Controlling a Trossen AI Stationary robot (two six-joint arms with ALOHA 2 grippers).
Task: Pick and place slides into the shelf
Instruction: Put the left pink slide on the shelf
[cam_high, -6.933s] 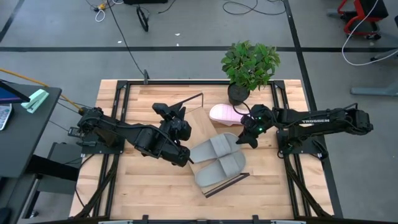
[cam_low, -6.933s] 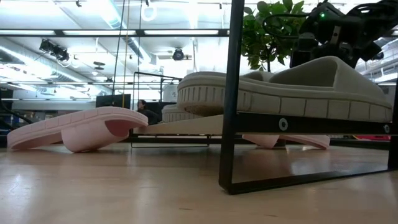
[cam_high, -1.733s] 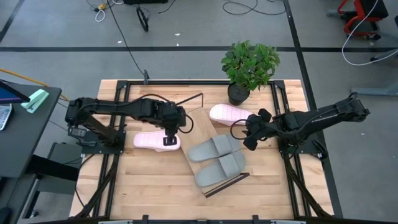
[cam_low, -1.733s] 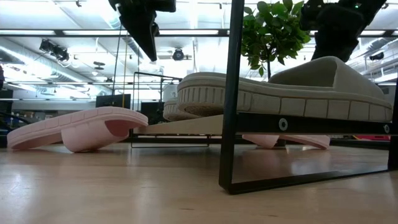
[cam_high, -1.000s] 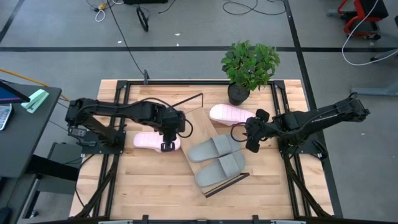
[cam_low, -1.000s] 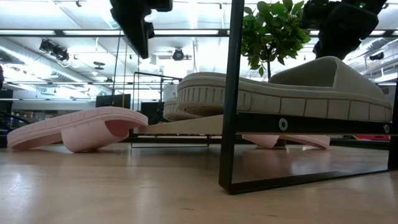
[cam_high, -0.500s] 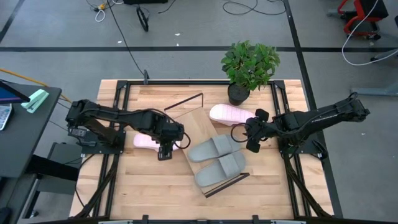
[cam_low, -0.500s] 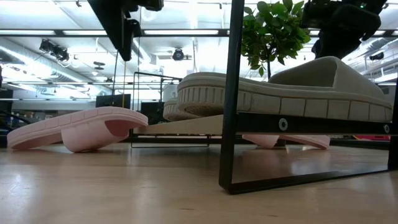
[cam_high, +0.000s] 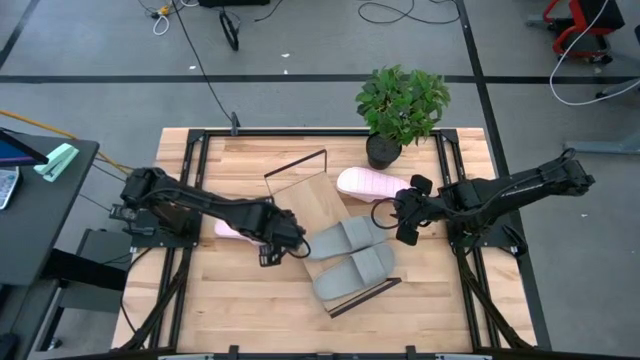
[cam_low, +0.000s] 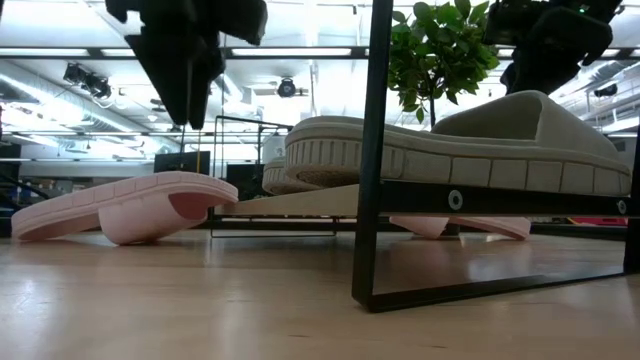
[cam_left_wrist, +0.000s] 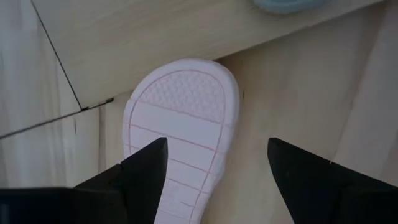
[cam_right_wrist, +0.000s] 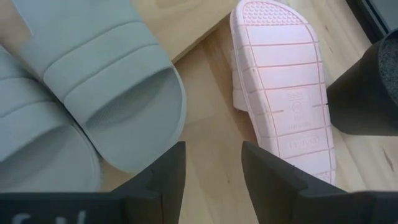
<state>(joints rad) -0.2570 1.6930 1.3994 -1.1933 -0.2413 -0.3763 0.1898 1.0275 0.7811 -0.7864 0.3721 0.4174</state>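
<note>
Two grey-green slides (cam_high: 348, 255) lie strap-up, side by side, on the shelf (cam_high: 312, 200), a light-wood board with dark wire frames. One pink slide (cam_high: 228, 228) lies sole-up to the left of the shelf, resting on its strap (cam_low: 150, 222). My left gripper (cam_high: 272, 252) is open and hovers above it; in the left wrist view its fingers stand on either side of the slide's rounded end (cam_left_wrist: 183, 106) without touching. The other pink slide (cam_high: 370, 184) lies sole-up by the plant pot. My right gripper (cam_high: 405, 228) is open and hangs between that slide (cam_right_wrist: 280, 87) and the grey-green slides (cam_right_wrist: 106, 81).
A potted plant (cam_high: 400, 105) stands at the table's far edge, right beside the far pink slide. The shelf's wire frames (cam_low: 375, 150) rise at both short ends. Bare wood shows along the table's near edge (cam_high: 250, 310). A dark side table (cam_high: 40, 200) stands to the left.
My left gripper has come down toward the left pink slide, turning as it went; it looms larger in the low view. The slides and my right arm have stayed put.
</note>
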